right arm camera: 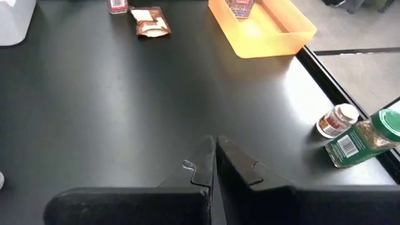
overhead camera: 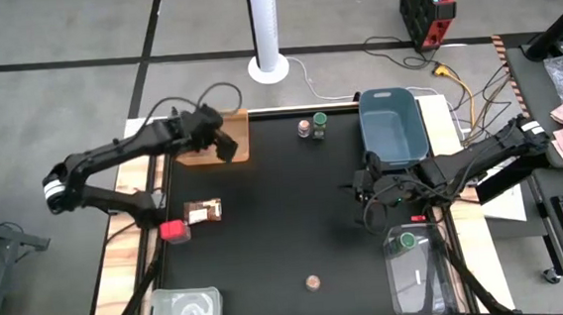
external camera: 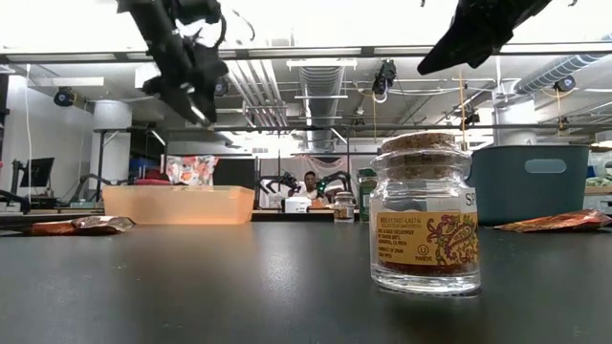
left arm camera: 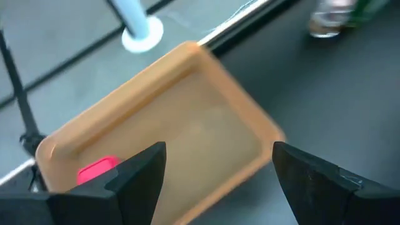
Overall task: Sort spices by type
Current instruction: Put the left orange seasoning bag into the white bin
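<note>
**Desk:** Where do the end effectors stand against the spices?

**Operator:** I have the left end effector (overhead camera: 227, 146) hanging over the shallow orange plastic tray (overhead camera: 243, 130) at the far left of the black worktop (overhead camera: 286, 227), its two dark fingers (left arm camera: 140, 181) spread wide and holding nothing. One red cube box (left arm camera: 97, 170) lies inside that tray, just off one fingertip. My right end effector (overhead camera: 367, 196) hovers near the right edge, beside the blue plastic tub (overhead camera: 391, 120), with its fingers pressed together and empty; nothing of the spice set is close to it.

**Desk:** And the rest of the set?

**Operator:** From above, a clear jar with a red lid sits at the left edge, touching or nearly touching a flat brown-orange packet (overhead camera: 204, 212). A tan-capped glass jar (overhead camera: 304, 128) and a green-capped jar (overhead camera: 319, 126) stand side by side at the far edge, well apart from both arms. Another green-capped jar (overhead camera: 405, 240) rests in the clear plastic container (overhead camera: 424, 277) at the near right. A small cork-topped jar (overhead camera: 312, 282) stands alone near the front.

**Desk:** What does one camera catch that another misses?

**Operator:** Both wrist views show the cube in the tray; overhead, the arm hides it. The table-level view reads the cork-topped jar's (external camera: 425, 215) yellow label and picks up a second flat packet (external camera: 555, 223) at the right, which I cannot make out from above.
</note>
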Controlling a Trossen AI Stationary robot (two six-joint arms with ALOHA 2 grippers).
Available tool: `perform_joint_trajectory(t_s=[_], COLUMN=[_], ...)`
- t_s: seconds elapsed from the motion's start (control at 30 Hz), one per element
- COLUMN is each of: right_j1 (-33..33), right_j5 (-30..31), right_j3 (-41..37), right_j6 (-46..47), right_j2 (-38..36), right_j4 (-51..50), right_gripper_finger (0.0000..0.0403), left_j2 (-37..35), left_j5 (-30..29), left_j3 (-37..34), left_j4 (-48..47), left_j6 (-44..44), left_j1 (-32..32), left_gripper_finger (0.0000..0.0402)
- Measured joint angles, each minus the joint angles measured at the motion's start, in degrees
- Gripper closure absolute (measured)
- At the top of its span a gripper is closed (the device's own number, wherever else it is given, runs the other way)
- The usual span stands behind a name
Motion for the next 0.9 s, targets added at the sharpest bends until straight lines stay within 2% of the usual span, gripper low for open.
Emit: perform_joint_trajectory(t_s=[0.23,0.4,0.53,0.63,0.8,0.83,0.9], right_j1=[0.0,0.0,0.0,-0.02,-0.59,-0.87,-1.51], right_j5=[0.0,0.0,0.0,0.15,5.02,5.13,5.2], right_j3=[-0.21,-0.42,-0.63,-0.63,-0.56,-0.52,-0.38], right_j6=[0.04,0.02,0.01,0.14,2.48,2.48,2.7], right_j2=[0.0,0.02,0.02,0.02,0.02,0.02,0.02], right_j4=[1.42,3.11,3.41,4.21,4.57,4.58,4.64], right_gripper_finger=[0.0394,0.0394,0.0394,0.0394,0.0394,0.0394,0.0394], left_j2=[-1.85,-0.96,0.34,0.7,0.18,-0.1,-0.43], left_j5=[-5.86,-5.87,-6.36,-8.69,-18.79,-21.22,-23.34], left_j3=[-1.72,-4.08,-5.25,-5.39,-5.9,-6.06,-6.5], left_j4=[0.02,-0.01,-0.1,1.05,4.93,5.43,5.88], left_j6=[-0.55,-4.94,-8.09,-8.47,-6.07,-5.86,-4.8], left_j1=[-12.11,-14.04,-15.07,-17.32,-24.57,-26.17,-29.12], left_gripper_finger=[0.0125,0.0129,0.0152,0.0209,0.0373,0.0386,0.0384])
